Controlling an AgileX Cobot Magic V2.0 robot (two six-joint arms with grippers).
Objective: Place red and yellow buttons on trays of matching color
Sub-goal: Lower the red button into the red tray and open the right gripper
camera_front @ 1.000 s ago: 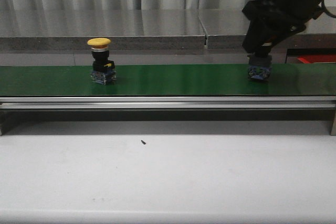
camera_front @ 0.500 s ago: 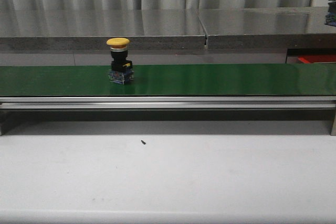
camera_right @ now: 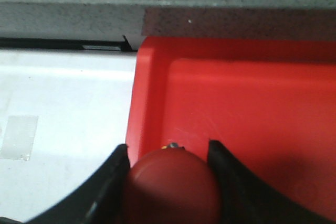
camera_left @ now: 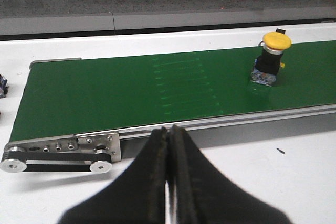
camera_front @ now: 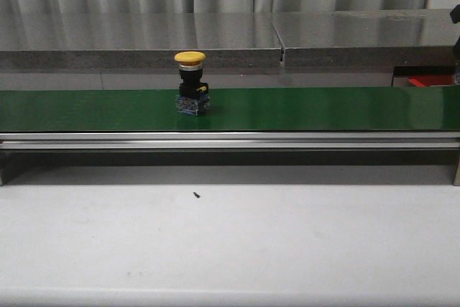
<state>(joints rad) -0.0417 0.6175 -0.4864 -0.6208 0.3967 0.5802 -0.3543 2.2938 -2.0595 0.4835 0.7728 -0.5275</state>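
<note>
Right now my right gripper [camera_right: 168,174] clamps the red button [camera_right: 172,187] above the red tray [camera_right: 252,119], low in frame near the tray's rim; released there, it could tip out. My left gripper [camera_left: 169,182] is closed, empty; the yellow button [camera_front: 191,83] stands mid-belt.

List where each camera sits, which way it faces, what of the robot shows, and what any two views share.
Front view: faces forward across the white table at the green conveyor belt; only a sliver of dark arm shows at the right edge.
Left wrist view: in front of the belt, looking across it; the left gripper, jaws together.
Right wrist view: over the red plastic tray; the right gripper clamps the red round-capped button.
Shared: front and left wrist views both show the yellow mushroom-capped button standing upright on the belt.
</note>
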